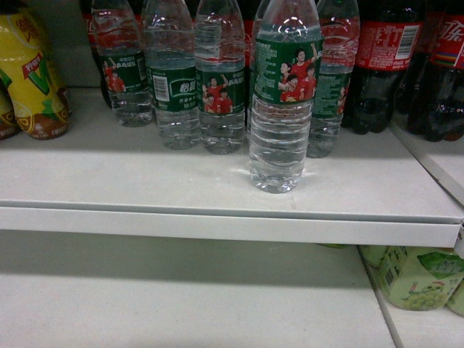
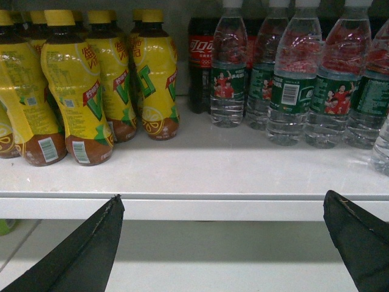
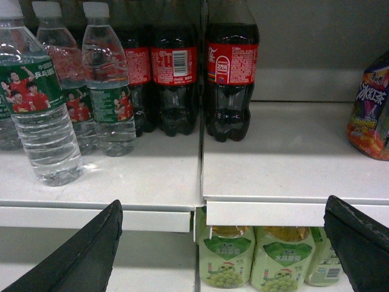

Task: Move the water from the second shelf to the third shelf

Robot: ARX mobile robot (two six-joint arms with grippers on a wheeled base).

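Observation:
One water bottle (image 1: 284, 101), clear and ribbed with a green label of people in red shirts, stands upright near the front of the upper white shelf (image 1: 145, 181), ahead of a row of like bottles (image 1: 217, 87). The right wrist view has it at the left (image 3: 42, 115). My right gripper (image 3: 225, 202) is open and holds nothing, level with the shelf's front lip and to the right of that bottle. My left gripper (image 2: 223, 198) is open too, in front of the same shelf lip, left of the water row (image 2: 292, 91). Neither gripper shows in the head view.
Yellow tea bottles (image 2: 79, 91) crowd the shelf's left end. Dark cola bottles (image 3: 231, 73) stand right of the water, on both sides of a shelf seam (image 3: 202, 158). A lower shelf (image 1: 181, 297) lies bare at left, with pale green grape drinks (image 3: 279, 261) at right. A purple packet (image 3: 371, 115) sits far right.

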